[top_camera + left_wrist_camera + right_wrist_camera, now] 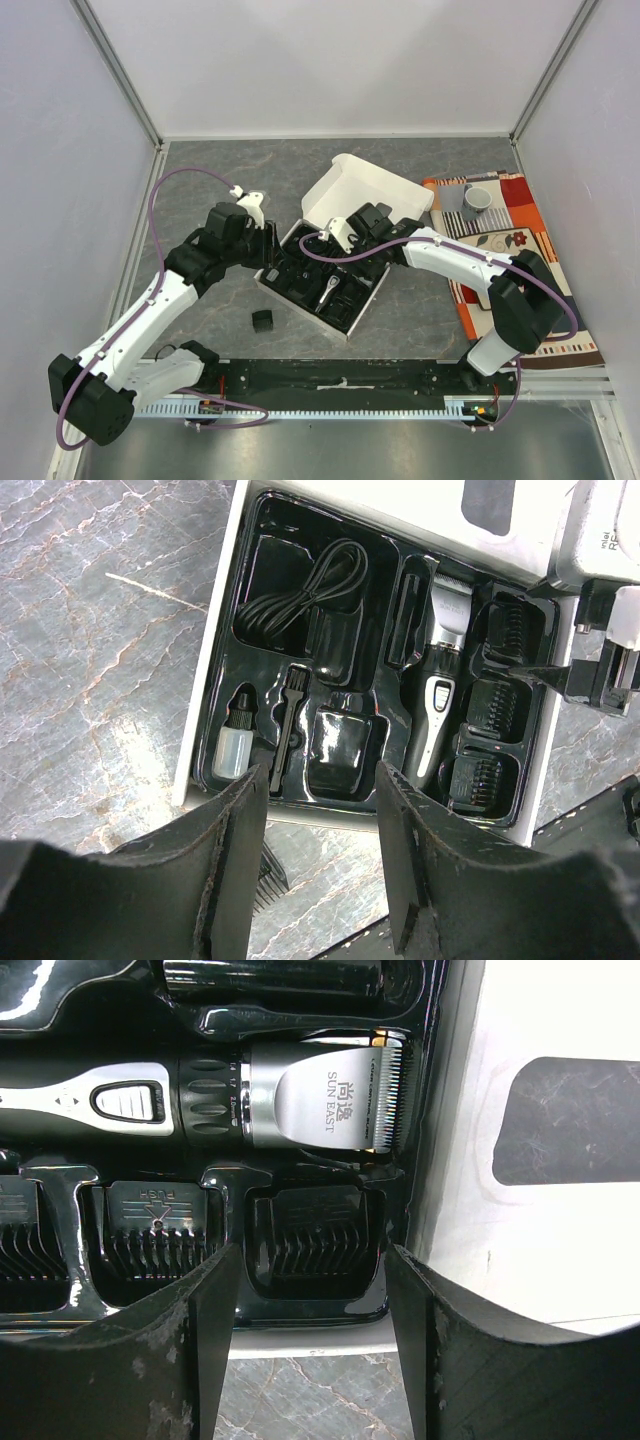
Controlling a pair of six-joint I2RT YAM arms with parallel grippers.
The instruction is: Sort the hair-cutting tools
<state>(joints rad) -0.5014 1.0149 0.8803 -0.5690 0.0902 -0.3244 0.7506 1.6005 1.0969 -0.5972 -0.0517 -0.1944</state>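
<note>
**Both claws open above the packed tray**

In the overhead view the white box (pixel 352 322) sat at the middle of the frame on the grey marbled table (pixel 200 190). Its lid (pixel 365 190) was tipped back toward the upper right. Both arms reached in over the box's black tray (pixel 390 565).

The left claw (pixel 318 780) hung above the lower edge of the tray with its fingers (pixel 235 870) spread apart and nothing between them. The right claw (pixel 312 1255) was likewise apart and empty. It hovered just over the end comb attachment, beside the inner face of the lid.

The clipper (pixel 440 680) lay in its slot right of centre in the left wrist view, with its silver blade head pointing to the top of the frame. Three comb attachments (pixel 495 702) filled a column of pockets just to its right. The coiled cord (pixel 300 595) rested in the upper-left compartment. Below it were a small pale bottle (pixel 235 748) at the lower left and a thin brush (pixel 285 720) just beside the bottle.

One small black piece (pixel 263 320) lay outside on the table, near the box's lower-left corner. A grey cup (pixel 477 198) stood on a patterned mat (pixel 530 330) at the right of the overhead frame, well apart from the box.
</note>
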